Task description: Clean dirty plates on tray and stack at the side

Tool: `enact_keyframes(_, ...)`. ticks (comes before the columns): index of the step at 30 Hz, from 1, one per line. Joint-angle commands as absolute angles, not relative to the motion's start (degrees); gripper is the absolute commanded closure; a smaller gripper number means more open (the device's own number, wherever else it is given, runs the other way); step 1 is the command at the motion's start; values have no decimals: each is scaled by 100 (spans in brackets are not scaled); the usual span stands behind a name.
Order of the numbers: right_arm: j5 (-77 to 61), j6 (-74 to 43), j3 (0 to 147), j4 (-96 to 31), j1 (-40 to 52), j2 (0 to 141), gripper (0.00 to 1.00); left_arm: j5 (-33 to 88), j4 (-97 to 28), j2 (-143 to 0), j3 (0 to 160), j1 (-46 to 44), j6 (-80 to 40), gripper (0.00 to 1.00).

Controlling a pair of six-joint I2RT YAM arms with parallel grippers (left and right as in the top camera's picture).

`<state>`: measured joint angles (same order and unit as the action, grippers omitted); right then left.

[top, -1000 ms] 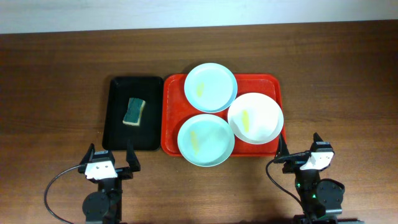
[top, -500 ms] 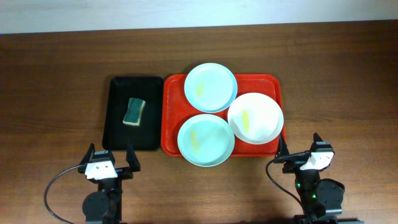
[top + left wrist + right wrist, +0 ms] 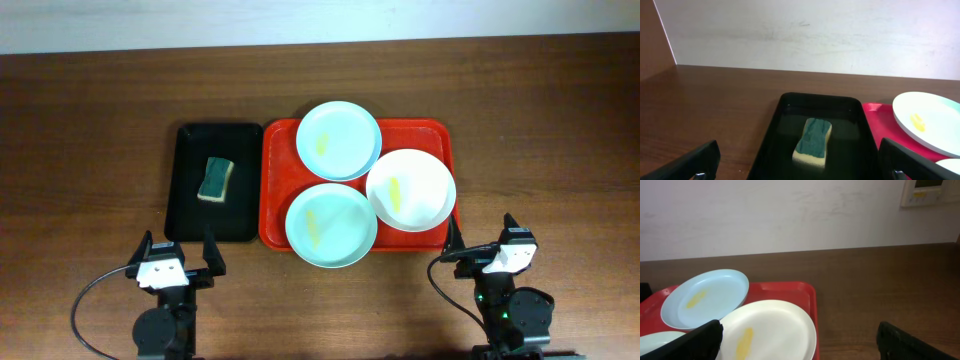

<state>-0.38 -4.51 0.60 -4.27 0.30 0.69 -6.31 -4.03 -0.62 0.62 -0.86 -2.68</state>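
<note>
Nothing done yet: all three plates (image 3: 338, 140) sit smeared on the tray (image 3: 275, 180) (none stacked aside), and the sponge (image 3: 216, 178) lies untouched in the black tray (image 3: 190, 140). My left gripper (image 3: 178, 243) and right gripper (image 3: 479, 232) hang released and empty, well short of everything.

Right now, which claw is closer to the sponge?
Left. The left gripper sits open just short of the black tray holding the sponge; the right gripper is off the red tray's near right corner, much farther away.
</note>
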Motion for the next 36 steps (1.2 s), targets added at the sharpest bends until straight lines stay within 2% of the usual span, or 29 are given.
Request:
enact_keyframes(1,-86,-471,32,-454,36,86,1,-735,-403,-40,51,-58,-322,1)
enact_keyframes(25,-86,-471,32,-454,36,86,1,-701,-333,-40,54,-58,-325,1)
enact_keyframes(29,-86,-471,32,-454,36,86,1,189,1,-40,95,-58,-325,1)
enact_keyframes(31,-86,-471,32,-454,36,86,1,515,-200,-62,336,-58,-325,1)
enact_keyframes(36,-86,-471,32,-454,36,86,1,475,-1374,-707,1708,-56,-169,1)
